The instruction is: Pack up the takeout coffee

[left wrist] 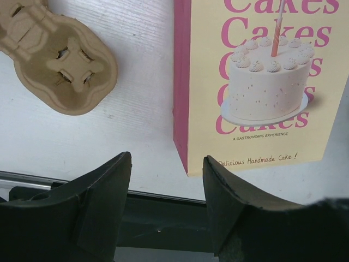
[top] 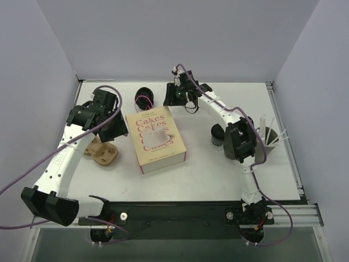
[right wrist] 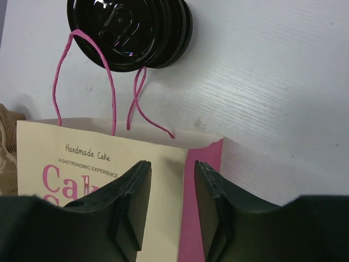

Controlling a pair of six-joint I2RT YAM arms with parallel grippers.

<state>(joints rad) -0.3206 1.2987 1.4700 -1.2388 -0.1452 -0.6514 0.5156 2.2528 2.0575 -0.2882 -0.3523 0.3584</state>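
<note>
One takeout coffee cup (top: 217,135), small, black and lidded, stands right of the bag, partly hidden by my right arm. The pink and cream "Cakes" paper bag (top: 155,139) lies flat mid-table. In the right wrist view my right gripper (right wrist: 173,166) is open and empty just above the bag's (right wrist: 103,164) mouth corner; in the top view it (top: 173,101) is at the bag's far right corner. My left gripper (top: 115,130) is open and empty beside the bag's left edge; its view shows the bag's (left wrist: 262,82) bottom corner between the jaws (left wrist: 166,164).
A short ribbed black stack (top: 144,97) lies beyond the bag's pink handles (right wrist: 87,82), also in the right wrist view (right wrist: 131,33). A brown cardboard cup carrier (top: 103,153) sits left of the bag (left wrist: 54,54). A grey cup with white sticks (top: 271,136) stands at the right.
</note>
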